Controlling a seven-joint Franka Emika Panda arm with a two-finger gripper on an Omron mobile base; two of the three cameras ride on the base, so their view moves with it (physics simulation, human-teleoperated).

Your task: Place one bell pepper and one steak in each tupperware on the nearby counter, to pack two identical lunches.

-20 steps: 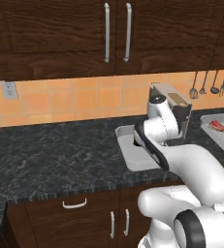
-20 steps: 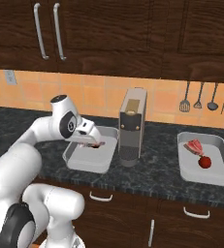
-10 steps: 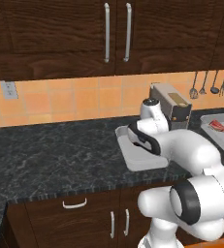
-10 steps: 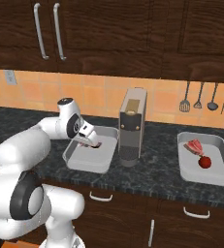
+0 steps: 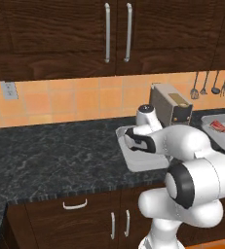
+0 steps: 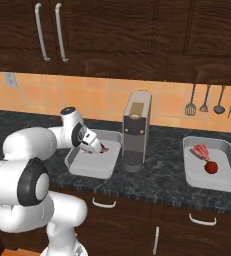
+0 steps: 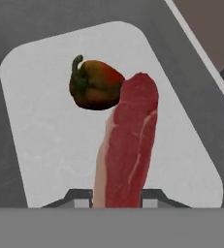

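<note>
My gripper [image 7: 117,198] is shut on a steak [image 7: 130,145], a pinkish-red slab that runs away from the fingertips [image 7: 79,197]. It hangs inside the left tupperware [image 7: 45,126], its far end next to a bell pepper [image 7: 95,85] lying on the floor of that container. From the right base, the gripper [image 6: 94,146] sits low over this tupperware [image 6: 89,172], with the steak [image 6: 103,148] peeking out. A second tupperware [image 6: 227,170] at the right holds another steak [image 6: 200,151] and bell pepper [image 6: 211,167]. The left base view shows both tupperwares [image 5: 143,163] [image 5: 209,119].
A tall metal appliance [image 6: 136,130] stands on the black counter [image 6: 162,180] between the two containers, close to my hand. Utensils [image 6: 204,100] hang on the tiled wall behind. Bare counter [image 5: 50,151] stretches to the left of the arm.
The arm has lifted and swung its elbow forward. The hand has stayed over the left tupperware with the steak still gripped.
</note>
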